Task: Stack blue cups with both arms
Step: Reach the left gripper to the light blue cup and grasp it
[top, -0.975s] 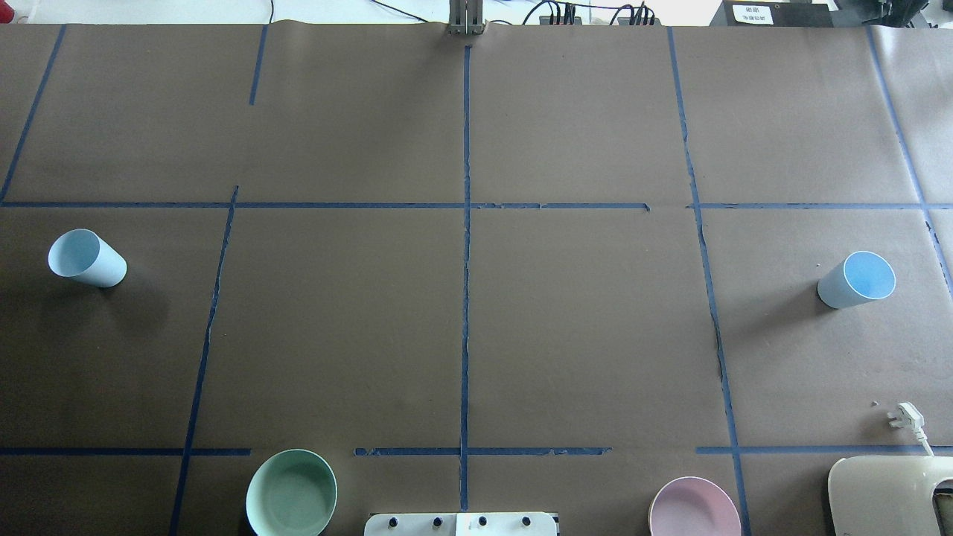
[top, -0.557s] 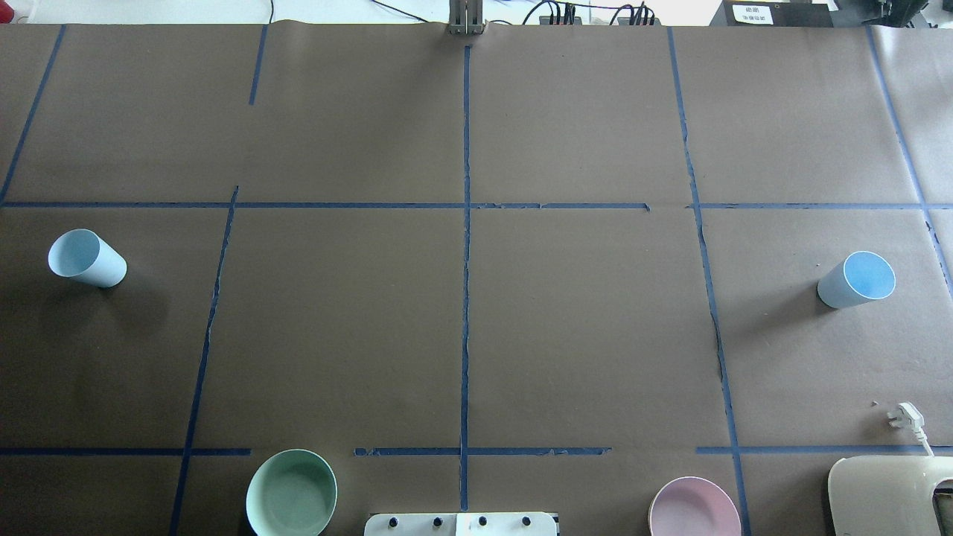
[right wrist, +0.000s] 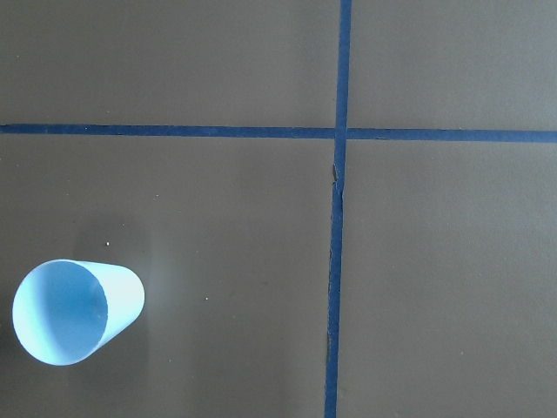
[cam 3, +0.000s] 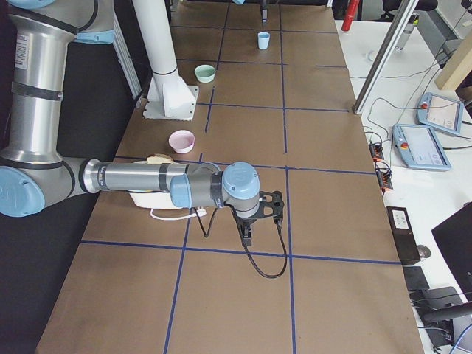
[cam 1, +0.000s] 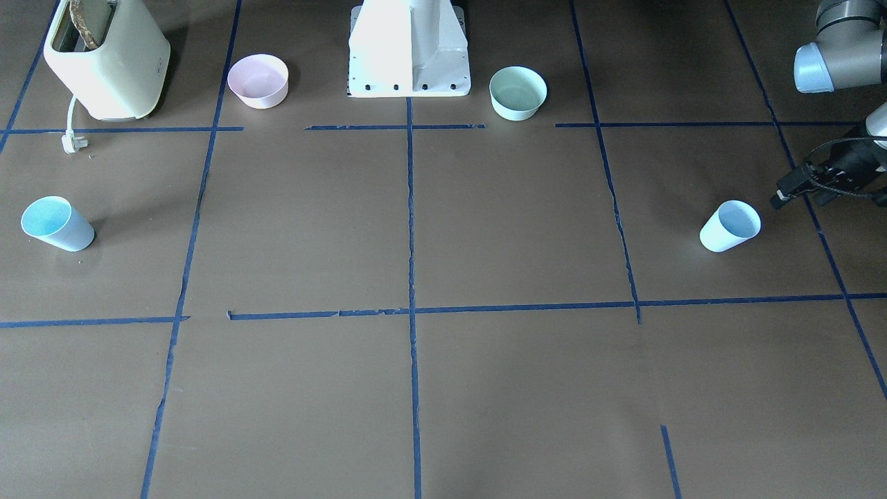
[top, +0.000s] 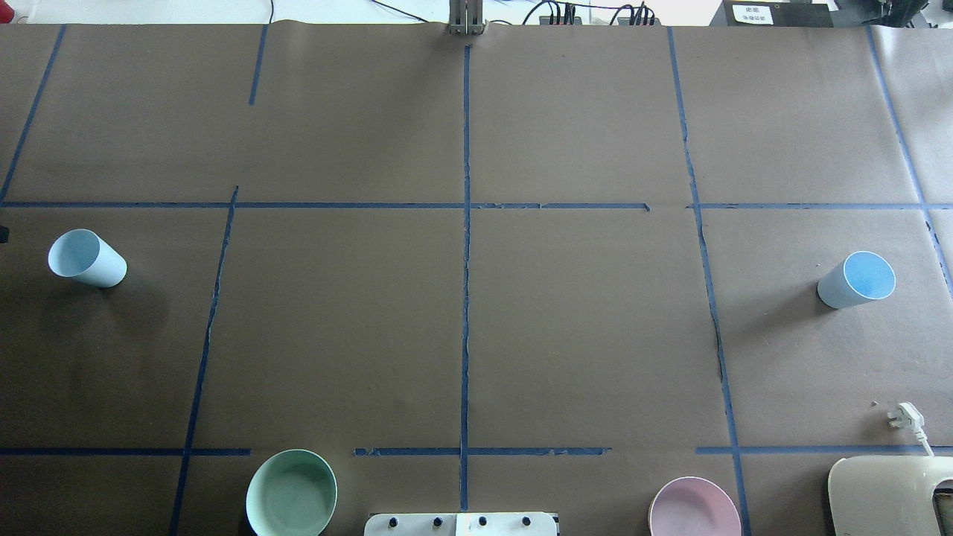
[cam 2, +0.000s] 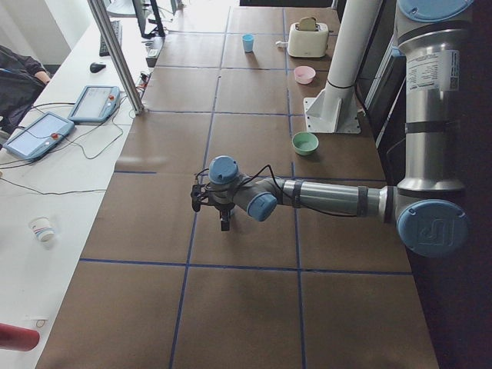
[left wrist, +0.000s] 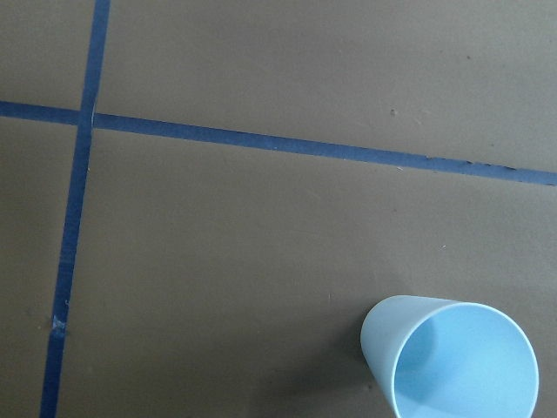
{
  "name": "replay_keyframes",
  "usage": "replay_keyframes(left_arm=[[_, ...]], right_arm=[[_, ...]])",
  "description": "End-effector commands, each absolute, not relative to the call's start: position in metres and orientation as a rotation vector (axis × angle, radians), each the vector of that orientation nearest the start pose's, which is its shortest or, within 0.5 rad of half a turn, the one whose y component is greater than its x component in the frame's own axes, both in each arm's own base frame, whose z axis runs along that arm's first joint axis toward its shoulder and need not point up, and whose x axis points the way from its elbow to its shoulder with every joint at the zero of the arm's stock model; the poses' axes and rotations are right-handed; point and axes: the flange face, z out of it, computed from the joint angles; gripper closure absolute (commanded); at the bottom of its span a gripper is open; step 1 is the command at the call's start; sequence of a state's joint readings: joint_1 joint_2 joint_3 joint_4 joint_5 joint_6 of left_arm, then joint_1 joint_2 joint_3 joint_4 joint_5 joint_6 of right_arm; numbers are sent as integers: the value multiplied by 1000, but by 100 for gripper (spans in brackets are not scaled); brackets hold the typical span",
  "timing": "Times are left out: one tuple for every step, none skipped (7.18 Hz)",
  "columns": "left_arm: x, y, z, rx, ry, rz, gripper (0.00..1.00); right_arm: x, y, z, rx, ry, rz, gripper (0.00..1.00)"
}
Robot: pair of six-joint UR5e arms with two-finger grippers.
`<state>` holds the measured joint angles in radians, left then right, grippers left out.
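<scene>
We count two blue cups, two bowls, one pink and one mint, one toaster and two arms. The left arm reaches level over the counter, its left claw pointing down near the left cup. The right arm lies likewise, right claw down. Both claws are open. Both cups stand upright, mouths up, long axes vertical, the right cup far off on the counter's right side.

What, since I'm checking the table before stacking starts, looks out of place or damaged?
Nothing is spilled or tipped: both cups stand upright. The toaster's plug lies loose on the table, connected to nothing in view, and the blue tape is ragged and broken in spots.
</scene>
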<state>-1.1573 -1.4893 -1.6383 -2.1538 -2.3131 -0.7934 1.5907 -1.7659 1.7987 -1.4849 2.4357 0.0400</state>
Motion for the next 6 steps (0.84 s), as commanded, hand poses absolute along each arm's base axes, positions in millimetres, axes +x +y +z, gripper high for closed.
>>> replay_keyframes(left_arm=[[170,-466,601,40,892,-155,0],[185,-463,599,22,895,-149,0],[196,-460,600,9,892,-132,0],[206,-462,605,-4,888,-122,3],[210,-466,610,-24,883,-146,28],[210,-467,610,-25,884,-149,60]], right_arm=[[65,-415,619,101,-864,4,0],[66,-415,620,101,-862,6,0],[66,-415,620,101,-862,6,0],[66,-415,620,101,-862,6,0],[66,-415,620,101,-862,6,0],[66,-415,620,101,-862,6,0]])
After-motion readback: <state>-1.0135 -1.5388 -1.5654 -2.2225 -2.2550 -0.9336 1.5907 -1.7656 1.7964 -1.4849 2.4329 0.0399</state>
